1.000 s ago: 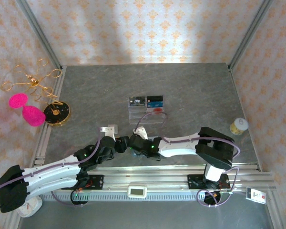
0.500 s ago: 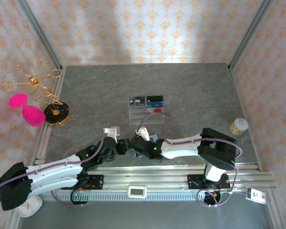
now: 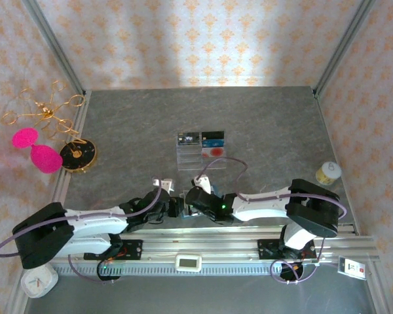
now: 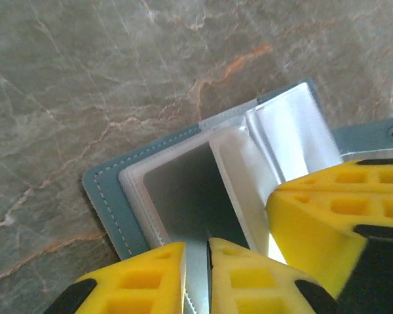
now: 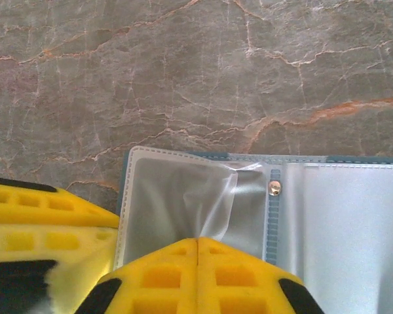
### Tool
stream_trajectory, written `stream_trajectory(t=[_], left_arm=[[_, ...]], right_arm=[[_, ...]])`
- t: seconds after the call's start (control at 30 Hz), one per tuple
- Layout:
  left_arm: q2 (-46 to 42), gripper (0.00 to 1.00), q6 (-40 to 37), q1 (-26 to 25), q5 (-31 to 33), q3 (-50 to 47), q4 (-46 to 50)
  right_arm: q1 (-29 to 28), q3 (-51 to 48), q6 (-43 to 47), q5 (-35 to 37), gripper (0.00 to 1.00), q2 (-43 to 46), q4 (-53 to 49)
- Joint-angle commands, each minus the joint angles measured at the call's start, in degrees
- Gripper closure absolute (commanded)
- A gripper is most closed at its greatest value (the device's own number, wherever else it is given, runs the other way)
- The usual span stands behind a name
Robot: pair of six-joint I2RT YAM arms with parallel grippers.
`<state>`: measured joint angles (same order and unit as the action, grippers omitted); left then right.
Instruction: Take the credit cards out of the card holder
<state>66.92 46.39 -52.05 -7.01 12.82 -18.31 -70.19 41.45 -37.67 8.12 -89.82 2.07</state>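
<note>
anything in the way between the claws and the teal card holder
Nothing visible does. The right claw is shut on a clear plastic pocket of the small teal-blue folding card holder, and the left claw is closing over its pale inner sleeves from the other side.

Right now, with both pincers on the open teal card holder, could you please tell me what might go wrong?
1. The right pincer is shut on a wrinkled clear plastic pocket of the open teal folding card holder, with no card visible in its grip. Pulling may stretch or tear the pocket.
2. The left pincer is closing over the same holder's clear sleeves, and the right pincer's yellow finger sits right beside it. The two could collide, or they could lift the whole holder.
</note>
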Motion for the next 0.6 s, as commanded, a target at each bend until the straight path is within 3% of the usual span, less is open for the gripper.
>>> stream_trajectory(t=[0.0,0.17,0.4,0.57], left_arm=[[2.91,0.83,-0.85,-0.48,-2.86,2.81,-5.1],[5.39,0.83,-1.54,-0.92,-3.87,6.36,-5.78],[12.9,0.83,-3.28,-2.48,-5.87,12.52,-5.3],[18.66,0.87,-3.33,-3.06,-4.8,17.27,-2.37]], right_arm=[[0.22,-0.66,-2.07,1.9,0.9,2.71,0.36],[0.67,-3.49,-5.5,6.19,0.71,8.15,-3.3],[4.58,-12.65,-7.97,5.67,0.68,19.68,-3.62],[8.0,-17.24,-4.15,-1.79,0.71,24.4,1.07]])
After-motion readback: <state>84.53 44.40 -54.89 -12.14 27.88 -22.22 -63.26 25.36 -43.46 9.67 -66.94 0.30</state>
